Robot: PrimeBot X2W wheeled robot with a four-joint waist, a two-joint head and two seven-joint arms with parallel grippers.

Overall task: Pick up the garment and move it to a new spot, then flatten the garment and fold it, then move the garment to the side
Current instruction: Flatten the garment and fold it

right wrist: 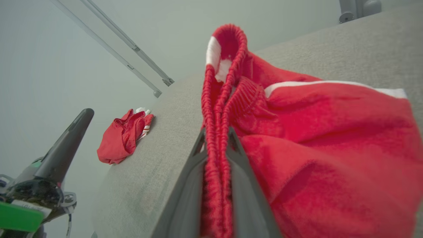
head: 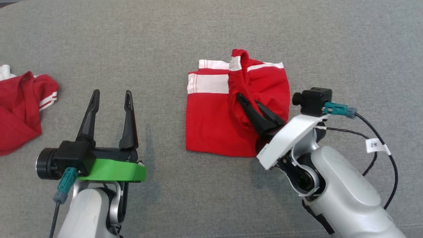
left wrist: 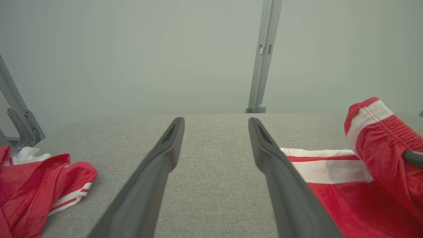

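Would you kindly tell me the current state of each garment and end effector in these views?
Shorts: partly folded, waistband lifted off the surface.
Right end effector: shut on the waistband.
Left end effector: open, empty, apart from both garments.
Second garment: crumpled, lying untouched at the far left.

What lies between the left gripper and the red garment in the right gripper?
Only bare grey surface lies between left gripper and garment, as the head view shows.
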